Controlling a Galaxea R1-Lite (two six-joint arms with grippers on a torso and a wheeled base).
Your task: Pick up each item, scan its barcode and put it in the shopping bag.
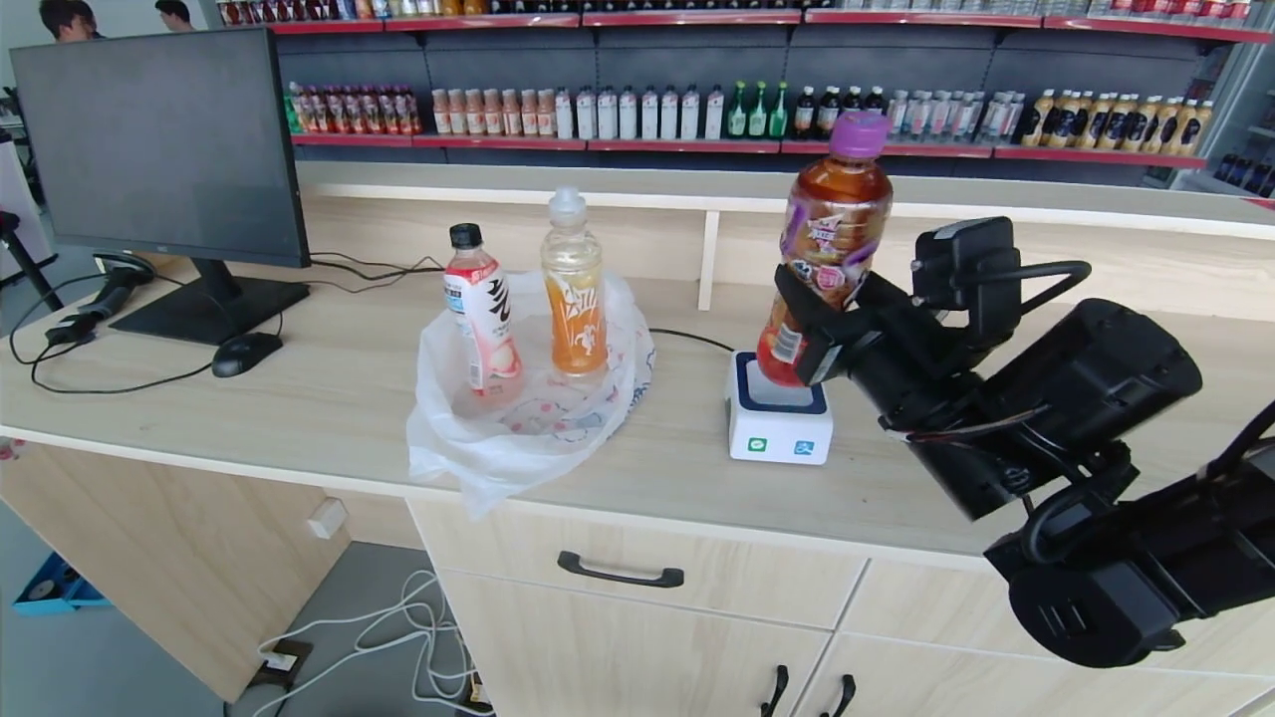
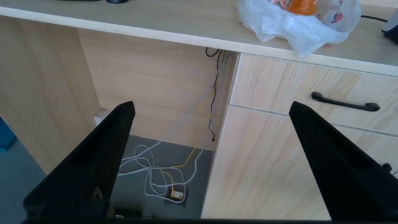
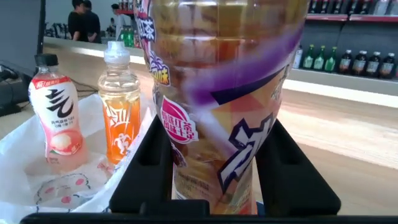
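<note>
Blk R arm [image 1: 1056, 398]; looped blk cables [image 1: 1056, 265]

The black right arm [image 1: 1086, 418] comes in from the lower right of the head view and slants up-left toward the middle of the frame. Its black two-fingered right gripper [image 1: 812, 334], just right of centre, is clamped around the lower half of a tilted brown plastic drink bottle with a purple cap [image 1: 835, 214]. The black left gripper [image 2: 211, 168] points forward, with its two prongs spread wide apart.

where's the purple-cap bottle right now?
Head view, right of centre: the purple-cap bottle is clamped in the right end effector, tilted, with its base over the white scanner, to the right of the bag.
</note>
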